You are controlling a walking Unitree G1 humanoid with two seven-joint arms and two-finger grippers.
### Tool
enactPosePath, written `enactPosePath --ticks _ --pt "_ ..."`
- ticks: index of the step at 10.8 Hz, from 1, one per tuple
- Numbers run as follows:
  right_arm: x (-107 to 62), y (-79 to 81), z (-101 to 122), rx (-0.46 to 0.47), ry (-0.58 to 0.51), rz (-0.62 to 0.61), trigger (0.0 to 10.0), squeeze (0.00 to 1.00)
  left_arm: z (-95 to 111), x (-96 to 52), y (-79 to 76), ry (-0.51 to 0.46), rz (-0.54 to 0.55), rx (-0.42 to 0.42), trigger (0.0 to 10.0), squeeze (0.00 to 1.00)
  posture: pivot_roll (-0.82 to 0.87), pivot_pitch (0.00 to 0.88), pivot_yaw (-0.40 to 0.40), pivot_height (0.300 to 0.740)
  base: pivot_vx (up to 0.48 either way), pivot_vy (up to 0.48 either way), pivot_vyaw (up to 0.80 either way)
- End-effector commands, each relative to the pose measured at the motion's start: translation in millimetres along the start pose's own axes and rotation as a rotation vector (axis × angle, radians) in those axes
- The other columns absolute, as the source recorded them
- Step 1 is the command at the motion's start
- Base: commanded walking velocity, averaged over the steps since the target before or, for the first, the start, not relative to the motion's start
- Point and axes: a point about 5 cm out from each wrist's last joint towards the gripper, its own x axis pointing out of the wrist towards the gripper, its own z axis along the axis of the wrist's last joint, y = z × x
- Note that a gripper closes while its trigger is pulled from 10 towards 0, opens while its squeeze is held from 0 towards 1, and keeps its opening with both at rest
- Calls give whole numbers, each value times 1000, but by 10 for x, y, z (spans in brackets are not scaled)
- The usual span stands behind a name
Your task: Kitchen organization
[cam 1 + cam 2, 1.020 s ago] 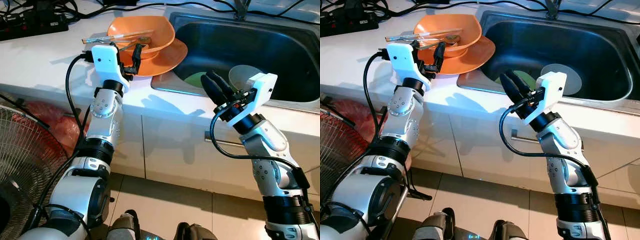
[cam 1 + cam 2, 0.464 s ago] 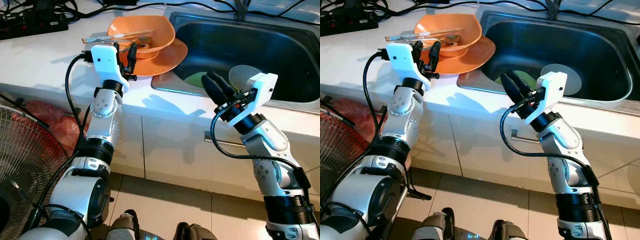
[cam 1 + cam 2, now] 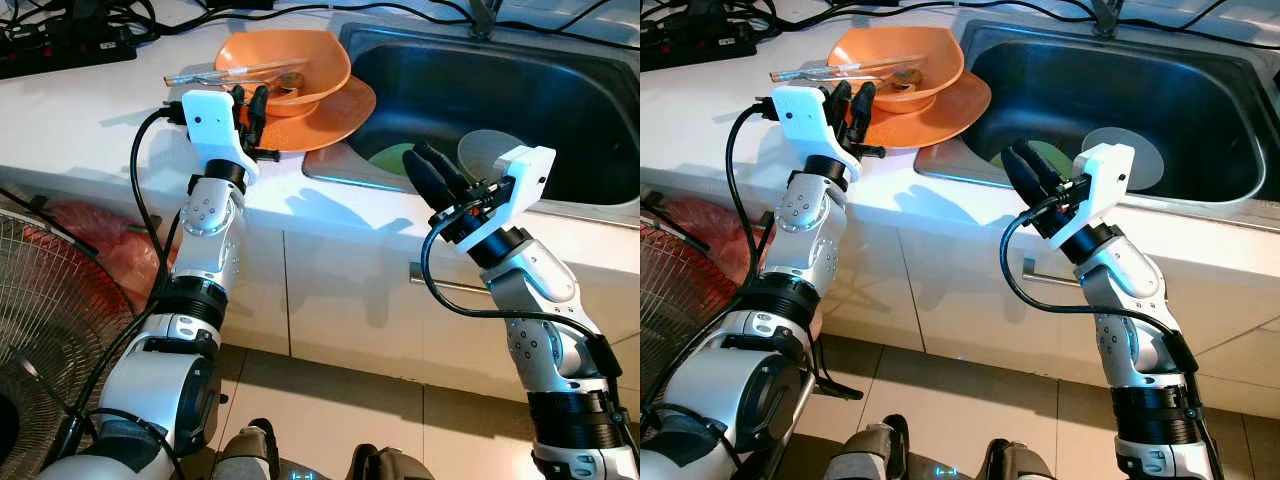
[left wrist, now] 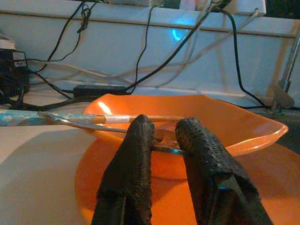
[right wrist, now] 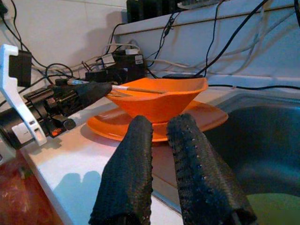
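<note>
An orange bowl (image 3: pixel 305 55) sits on an orange plate (image 3: pixel 340 115) on the white counter, just left of the sink (image 3: pixel 500 90). Chopsticks (image 3: pixel 215 74) and a metal spoon (image 4: pixel 79 123) lie across the bowl, their handles sticking out to the left. My left gripper (image 3: pixel 248 100) is at the bowl's near-left rim, with its fingers (image 4: pixel 136 140) shut on the spoon's thin handle. My right gripper (image 3: pixel 420 162) hovers shut and holding nothing over the sink's front edge, pointing towards the bowl.
In the sink lie a green item (image 3: pixel 392 157) and a pale round dish (image 3: pixel 485 150). A black power strip (image 3: pixel 70 45) and cables run along the back of the counter. A fan (image 3: pixel 50 330) and a red bag (image 3: pixel 120 245) stand on the floor at the left.
My left gripper's fingers, wide open a second ago, have closed together on the spoon handle at the bowl's rim. The right arm has stayed still.
</note>
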Motion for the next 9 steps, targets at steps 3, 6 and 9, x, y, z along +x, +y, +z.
enactPosePath --ticks 3,6,9 --pt "-21 -3 28 -7 -4 -1 10000 0 29 14 21 -15 12 8 0 0 -23 177 -40 740 0 0 0" --pt "-12 12 9 -9 2 4 10000 0 70 5 -49 -58 -33 -26 10000 0 -19 178 -42 740 0 0 0" --pt "-1 17 4 -11 0 4 10000 0 150 -4 -241 -116 -168 -99 10000 0 -18 176 -41 740 0 0 0"
